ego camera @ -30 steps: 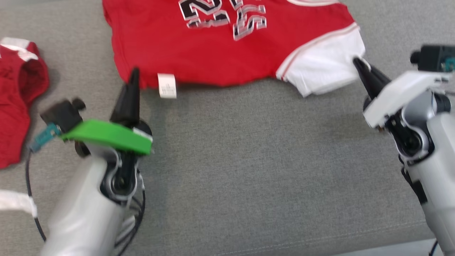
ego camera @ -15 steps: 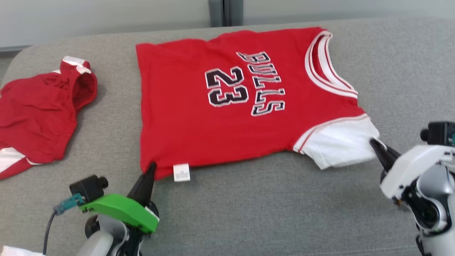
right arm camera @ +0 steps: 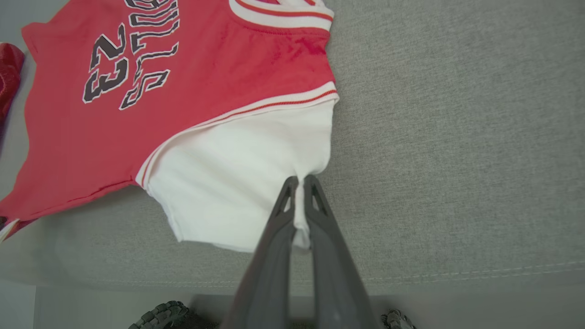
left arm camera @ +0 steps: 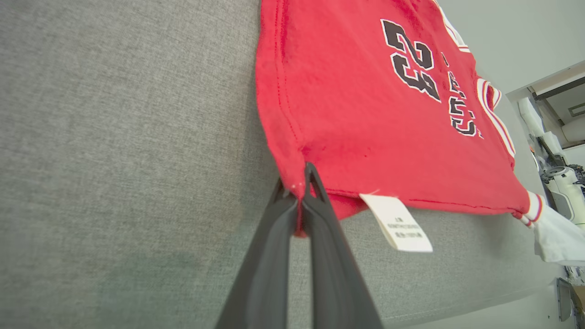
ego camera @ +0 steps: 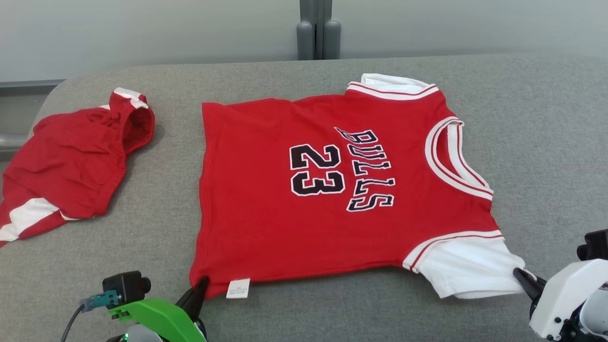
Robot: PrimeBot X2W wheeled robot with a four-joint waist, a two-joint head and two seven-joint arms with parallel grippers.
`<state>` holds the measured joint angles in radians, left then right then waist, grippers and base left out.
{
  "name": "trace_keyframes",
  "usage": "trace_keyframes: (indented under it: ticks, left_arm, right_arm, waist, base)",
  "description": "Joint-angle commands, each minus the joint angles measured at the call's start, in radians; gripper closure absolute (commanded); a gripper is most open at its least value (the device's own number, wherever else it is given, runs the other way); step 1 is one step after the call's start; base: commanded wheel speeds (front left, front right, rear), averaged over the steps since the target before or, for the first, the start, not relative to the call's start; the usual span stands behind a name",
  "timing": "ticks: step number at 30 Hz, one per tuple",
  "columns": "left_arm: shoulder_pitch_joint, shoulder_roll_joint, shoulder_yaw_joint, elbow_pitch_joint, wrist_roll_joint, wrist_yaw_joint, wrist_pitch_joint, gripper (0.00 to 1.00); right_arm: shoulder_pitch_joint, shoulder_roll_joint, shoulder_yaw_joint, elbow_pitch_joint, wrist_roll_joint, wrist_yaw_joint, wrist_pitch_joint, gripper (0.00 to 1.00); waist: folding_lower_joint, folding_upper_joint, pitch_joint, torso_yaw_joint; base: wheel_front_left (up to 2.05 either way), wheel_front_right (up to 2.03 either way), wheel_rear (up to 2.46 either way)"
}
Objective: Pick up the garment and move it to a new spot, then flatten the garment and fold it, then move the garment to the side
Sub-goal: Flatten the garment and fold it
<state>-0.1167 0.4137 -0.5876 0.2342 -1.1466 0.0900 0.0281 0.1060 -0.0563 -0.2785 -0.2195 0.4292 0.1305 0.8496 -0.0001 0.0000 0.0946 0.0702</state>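
Grey fabric is covering the worktop (ego camera: 332, 313), a pale wall (ego camera: 142, 28) rising behind. Across its middle the jersey (ego camera: 266, 213) is lying flat, long axis running left to right, beyond both arms; the left end effector (ego camera: 203, 282) is pinching its near hem corner (ego camera: 211, 287), the right end effector (ego camera: 518, 274) its near white sleeve (ego camera: 468, 266).

My head camera looked forward and down from high above the grey cushion (ego camera: 285, 308), far enough off to take in the whole red jersey (ego camera: 266, 228). My left wrist camera sat low and close behind my left gripper (left arm camera: 303, 177), facing along the jersey's hem. My right wrist camera looked steeply down along my right gripper (right arm camera: 299, 181), close over the white sleeve (right arm camera: 237, 183). All three views shared the printed 23 (ego camera: 317, 170).
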Motion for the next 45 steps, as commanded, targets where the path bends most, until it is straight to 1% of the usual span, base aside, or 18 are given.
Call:
trace_keyframes:
  ticks: [1,3,7,10,13,19,25,29,34,40,45]
  left_arm:
    - [0.018,0.021,0.000,-0.012,-0.001,0.017,0.012,1.00]
    - [0.032,0.036,-0.004,-0.032,-0.001,0.035,0.032,1.00]
    - [0.046,0.056,-0.008,-0.069,-0.003,0.056,0.055,1.00]
    - [0.049,0.056,-0.004,-0.098,-0.011,0.059,0.058,1.00]
    - [0.035,0.054,-0.003,-0.120,-0.010,0.069,0.063,1.00]
    - [0.005,0.034,0.010,-0.130,-0.015,0.060,0.046,1.00]
    - [-0.018,0.038,-0.005,-0.127,0.001,0.058,0.064,1.00]
    - [-0.072,0.036,-0.017,-0.114,0.015,0.063,0.096,1.00]
    - [-0.182,0.014,-0.030,-0.067,0.028,0.089,0.157,1.00]
    - [-0.294,-0.035,-0.015,0.022,0.052,0.142,0.152,1.00]
    - [-0.367,-0.076,-0.013,0.100,0.062,0.149,0.141,1.00]
  right_arm:
    - [0.018,0.001,-0.009,-0.015,0.003,0.001,0.007,1.00]
    - [0.035,0.004,-0.015,-0.026,0.006,0.001,0.020,1.00]
    - [0.060,0.005,-0.016,-0.020,0.037,0.001,0.045,1.00]
    - [0.051,0.005,-0.023,-0.024,0.050,0.001,0.021,1.00]
    - [0.023,0.005,-0.010,-0.013,0.072,0.001,-0.005,1.00]
    - [-0.020,0.005,0.004,0.001,0.095,0.001,-0.077,1.00]
    - [-0.048,0.005,0.016,-0.004,0.072,0.001,-0.085,1.00]
    - [-0.118,0.005,0.028,-0.004,0.037,0.001,-0.076,1.00]
    - [-0.252,-0.010,0.059,0.044,0.011,0.001,-0.059,1.00]
    - [-0.397,-0.044,0.100,0.132,-0.002,0.001,-0.087,1.00]
    - [-0.484,-0.074,0.129,0.206,-0.007,0.001,-0.115,1.00]
  waist:
    - [0.0001,0.0000,0.001,-0.001]
    - [0.0001,0.0000,0.004,-0.002]
    - [0.0001,0.0000,0.011,-0.002]
    - [0.0001,0.0000,0.015,-0.002]
    - [0.0001,0.0000,0.018,-0.002]
    - [0.0001,0.0000,0.017,0.001]
    - [0.0001,0.0000,0.023,0.001]
    - [0.0001,0.0000,0.045,0.000]
    - [0.0001,0.0000,0.078,0.003]
    - [0.0001,0.0000,0.128,0.009]
    - [0.0001,0.0000,0.158,0.015]
  base:
    - [0.00,0.00,0.00]
    - [0.00,0.00,0.00]
    - [0.00,0.00,0.00]
    - [0.00,0.00,0.00]
    - [0.00,0.00,0.00]
    - [0.00,0.00,0.00]
    - [0.00,0.00,0.00]
    - [0.00,0.00,0.00]
    - [0.00,0.00,0.00]
    - [0.00,0.00,0.00]
    - [0.00,0.00,0.00]
